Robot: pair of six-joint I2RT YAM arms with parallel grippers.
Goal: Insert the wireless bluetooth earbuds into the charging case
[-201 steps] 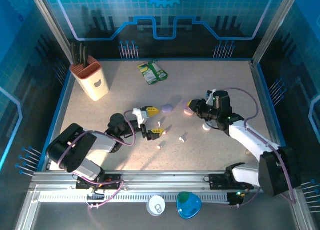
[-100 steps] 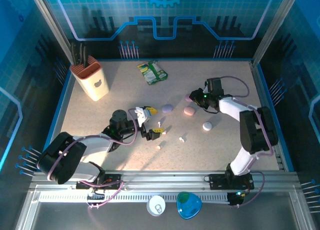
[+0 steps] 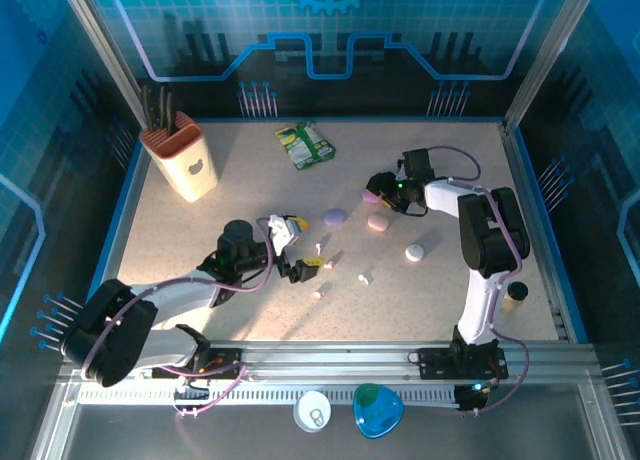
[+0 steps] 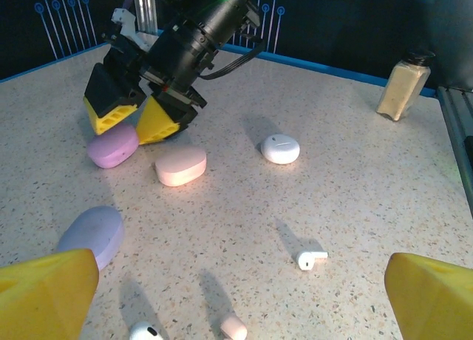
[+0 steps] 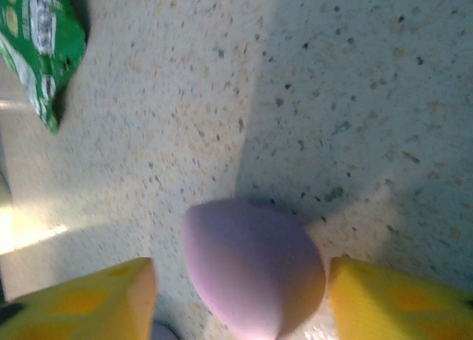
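A speckled table sits inside blue walls. The right gripper is down low, toward the far right part of the table. Its two yellow fingers are apart, one on each side of the purple case. The case lies flat on the table. There is a small gap next to one finger, so nothing is squeezing it.

Just beside the purple case, toward the near edge, lies the pink case. The white case is a bit more to the right. A lilac case lies closer to the middle. A green packet is by the far edge, and a knife block stands in the far left corner.

The left gripper hangs over the middle of the table. Its fingers are wide apart and nothing is in them. The earbuds lie loose on the table close to it. I can see four small ones, white and pink, and none is in a case.

A second ago the right gripper's fingers were close together, and it was nearer the pink and white cases. The spot where the purple case lies was bare then. Now the fingers have spread. I think it has just put the purple case down there and let go. That moves a case but does not fill one. All four cases look shut, so I think a lid must open before an earbud can go in. The left gripper has hardly moved; only its arm has swung a little.
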